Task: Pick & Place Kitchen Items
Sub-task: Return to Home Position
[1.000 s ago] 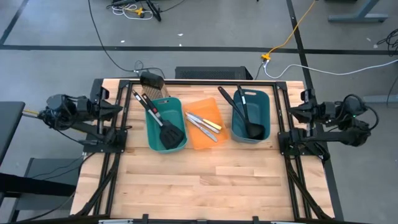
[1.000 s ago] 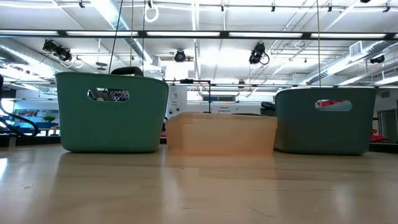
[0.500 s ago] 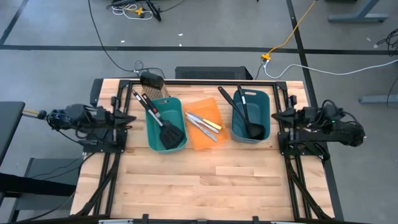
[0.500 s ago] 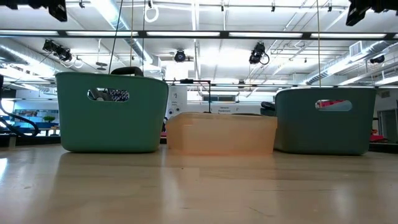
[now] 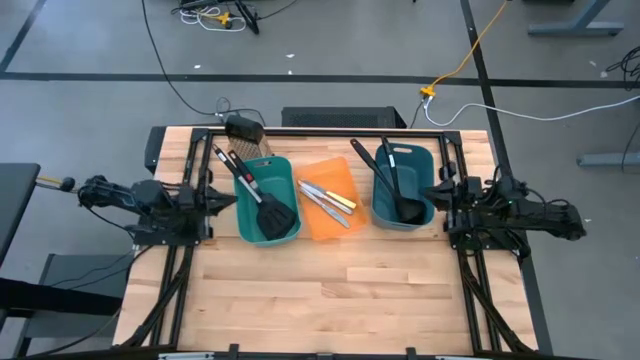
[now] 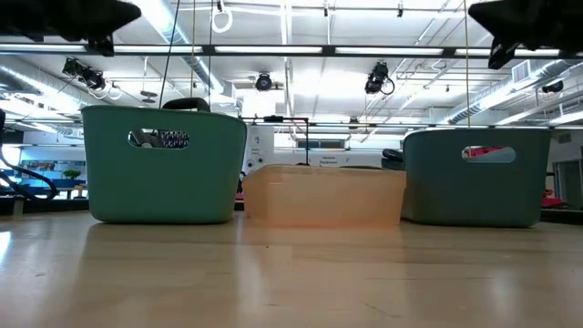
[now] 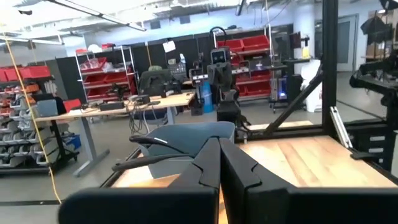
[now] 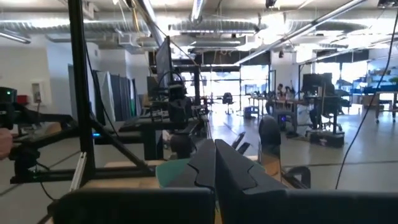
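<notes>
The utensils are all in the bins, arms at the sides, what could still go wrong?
The left pincer, shut and empty, sits close beside the left teal bin; a sideways swing might nudge it. The right pincer is equally close to the right teal bin. The spatula handles and ladle handles jut past the rims, so a low arm could snag them.

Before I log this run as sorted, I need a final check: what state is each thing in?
left tool: shut, empty
right tool: shut, empty
left teal bin: upright, holding two spatulas
orange bin: upright, holding three knives
right teal bin: upright, holding two ladles
</notes>
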`<state>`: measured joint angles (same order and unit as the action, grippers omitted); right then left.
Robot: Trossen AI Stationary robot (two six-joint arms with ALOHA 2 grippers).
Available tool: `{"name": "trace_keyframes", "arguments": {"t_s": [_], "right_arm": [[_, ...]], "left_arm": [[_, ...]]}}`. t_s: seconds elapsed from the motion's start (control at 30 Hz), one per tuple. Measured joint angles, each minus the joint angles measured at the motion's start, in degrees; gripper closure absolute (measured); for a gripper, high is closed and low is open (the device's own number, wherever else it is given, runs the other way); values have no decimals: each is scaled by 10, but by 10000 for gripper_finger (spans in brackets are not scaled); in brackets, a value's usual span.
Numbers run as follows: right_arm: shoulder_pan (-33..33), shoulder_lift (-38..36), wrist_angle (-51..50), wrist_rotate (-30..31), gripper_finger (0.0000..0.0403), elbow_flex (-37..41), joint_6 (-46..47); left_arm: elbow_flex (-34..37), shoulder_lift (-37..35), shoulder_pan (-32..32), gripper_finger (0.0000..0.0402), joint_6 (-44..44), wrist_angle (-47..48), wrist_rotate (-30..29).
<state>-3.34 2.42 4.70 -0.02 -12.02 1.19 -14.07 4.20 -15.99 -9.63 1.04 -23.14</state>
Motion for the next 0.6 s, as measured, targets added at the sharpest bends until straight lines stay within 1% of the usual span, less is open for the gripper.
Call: {"name": "trace_keyframes", "arguments": {"t_s": [0.13,0.27,0.37,0.43,0.53,0.6], "right_arm": [[-18,0,-4,-10,399,13,5],[-40,0,-13,-12,399,18,3],[-57,0,-32,-37,399,18,2],[-66,0,-31,-46,399,18,3],[-76,0,-10,-45,399,30,5],[-80,0,27,-45,399,50,10]], "left_arm": [[21,-7,5,401,0,-11,-2],[30,-16,14,401,-14,2,-8],[28,-36,21,401,-24,28,-16],[30,-41,27,401,-25,26,-13],[32,-39,36,401,-23,25,-10],[42,-40,41,401,-14,25,-10]]}}
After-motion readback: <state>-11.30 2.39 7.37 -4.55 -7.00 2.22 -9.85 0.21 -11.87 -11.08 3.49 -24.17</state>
